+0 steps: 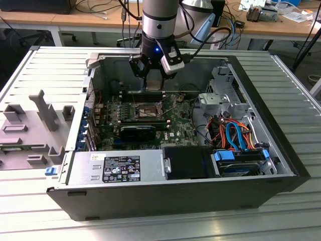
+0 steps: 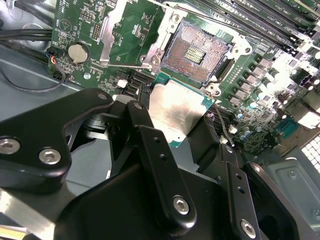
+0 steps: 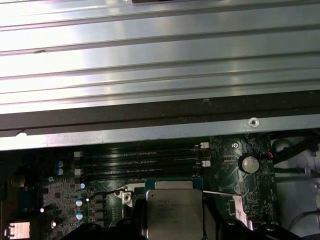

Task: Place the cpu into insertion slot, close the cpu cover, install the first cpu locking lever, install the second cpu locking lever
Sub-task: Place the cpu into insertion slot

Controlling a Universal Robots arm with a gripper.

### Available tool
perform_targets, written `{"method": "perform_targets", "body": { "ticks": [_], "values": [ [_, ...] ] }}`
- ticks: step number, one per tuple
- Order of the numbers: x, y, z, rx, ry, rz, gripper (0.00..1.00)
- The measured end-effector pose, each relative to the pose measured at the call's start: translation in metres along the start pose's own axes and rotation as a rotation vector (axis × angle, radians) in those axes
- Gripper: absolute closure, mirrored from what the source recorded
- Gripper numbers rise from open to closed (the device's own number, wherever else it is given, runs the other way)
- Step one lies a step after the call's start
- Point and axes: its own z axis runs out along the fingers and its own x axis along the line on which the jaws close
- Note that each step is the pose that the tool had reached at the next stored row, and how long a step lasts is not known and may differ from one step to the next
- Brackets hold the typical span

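Gripper (image 2: 176, 132) clamped tight on the cpu (image 2: 172, 102), hovering just beside the bare insertion slot (image 2: 197, 52), not yet seated.

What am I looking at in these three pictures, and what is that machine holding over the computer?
A robot arm reaches into an open computer case lying on a slatted metal table. The exterior view is taken from off the arm; both wrist views come from cameras riding on it. Its gripper is shut on the cpu, a flat silvery chip, held above the green board. Close by is the insertion slot, open and empty.
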Motion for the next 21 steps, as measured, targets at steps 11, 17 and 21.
{"method": "perform_targets", "body": {
  "ticks": [11, 17, 21],
  "values": [
    [0.0000, 0.0000, 0.0001, -0.0001, -0.0007, 0.008, 0.45],
    [0.0000, 0.0000, 0.0002, -0.0004, -0.0017, 0.019, 0.45],
    [0.0000, 0.0000, 0.0002, -0.0005, -0.0020, 0.022, 0.45]
  ]
}}
